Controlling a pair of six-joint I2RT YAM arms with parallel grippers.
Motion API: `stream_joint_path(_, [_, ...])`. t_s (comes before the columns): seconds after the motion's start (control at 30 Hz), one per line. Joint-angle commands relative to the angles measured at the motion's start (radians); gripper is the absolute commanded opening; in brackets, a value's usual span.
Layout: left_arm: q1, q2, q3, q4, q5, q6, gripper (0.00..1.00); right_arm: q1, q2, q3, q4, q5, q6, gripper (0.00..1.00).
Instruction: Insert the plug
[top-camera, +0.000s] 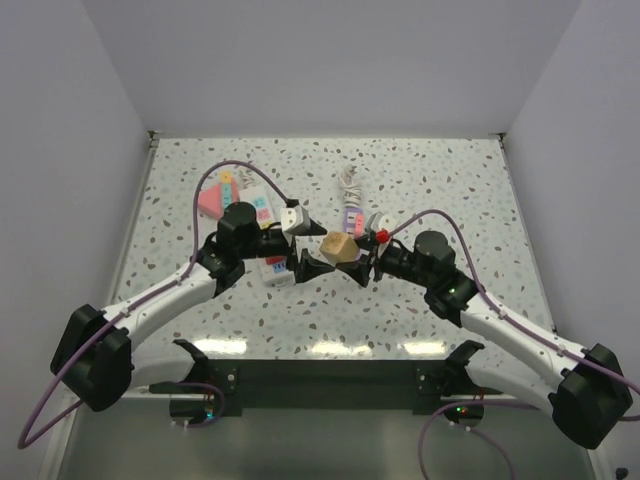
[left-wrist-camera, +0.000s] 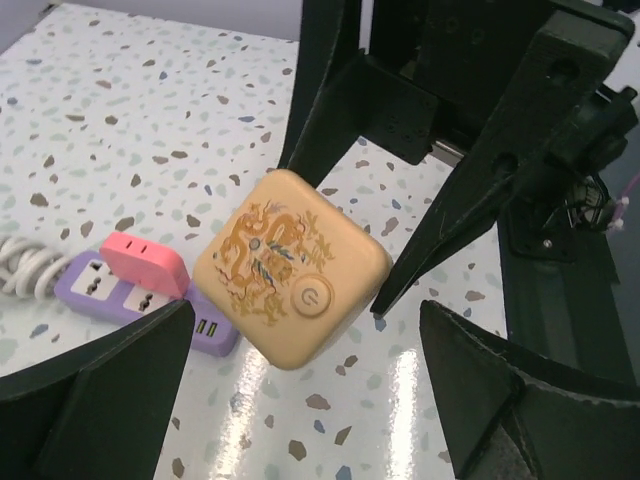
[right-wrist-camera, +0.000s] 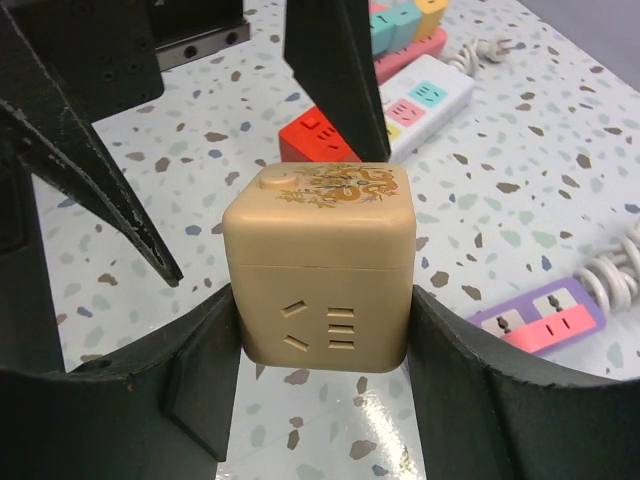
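A tan cube socket (top-camera: 338, 247) with a gold dragon print and a power button hangs above the table. My right gripper (right-wrist-camera: 320, 300) is shut on it, one finger on each side wall, the slotted face (right-wrist-camera: 320, 325) towards its camera. My left gripper (left-wrist-camera: 307, 320) stands open just short of the cube (left-wrist-camera: 285, 265), its fingers (left-wrist-camera: 110, 385) wide apart and touching nothing. In the top view the left gripper (top-camera: 308, 265) faces the right one (top-camera: 360, 262) across the cube. A white plug (right-wrist-camera: 483, 47) on a cord lies on the table beside a white strip (right-wrist-camera: 430, 100).
A purple strip (left-wrist-camera: 120, 295) carrying a pink adapter (left-wrist-camera: 145, 262) lies past the cube, with its coiled white cord (top-camera: 348, 182). A pink and multicoloured strip (top-camera: 222, 192) sits at the far left. A red and white socket block (top-camera: 275, 270) lies under my left wrist.
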Motion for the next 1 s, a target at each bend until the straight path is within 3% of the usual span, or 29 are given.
stream_joint_path(0.0, [-0.003,-0.017,-0.049,0.182,-0.144,-0.247,1.00,0.005,-0.014,0.020,0.064,0.135,0.043,0.00])
stream_joint_path(0.13, [-0.003,0.015,-0.111,0.277,-0.224,-0.474,1.00,0.025,0.003,0.013,0.086,0.182,0.033,0.00])
stream_joint_path(0.23, [-0.012,0.028,-0.164,0.439,-0.253,-0.612,1.00,0.040,0.006,0.006,0.102,0.221,0.017,0.00])
stream_joint_path(0.43, [-0.040,-0.003,-0.224,0.593,-0.297,-0.729,1.00,0.063,0.006,0.009,0.089,0.254,-0.004,0.00])
stream_joint_path(0.77, [-0.098,0.052,-0.192,0.632,-0.351,-0.732,0.98,0.075,-0.002,0.006,0.089,0.244,-0.007,0.00])
stream_joint_path(0.87, [-0.120,0.090,-0.174,0.624,-0.360,-0.720,0.83,0.078,-0.011,0.003,0.090,0.248,-0.006,0.00])
stream_joint_path(0.97, [-0.133,0.104,-0.159,0.606,-0.366,-0.708,0.75,0.077,-0.013,0.003,0.087,0.250,-0.006,0.00])
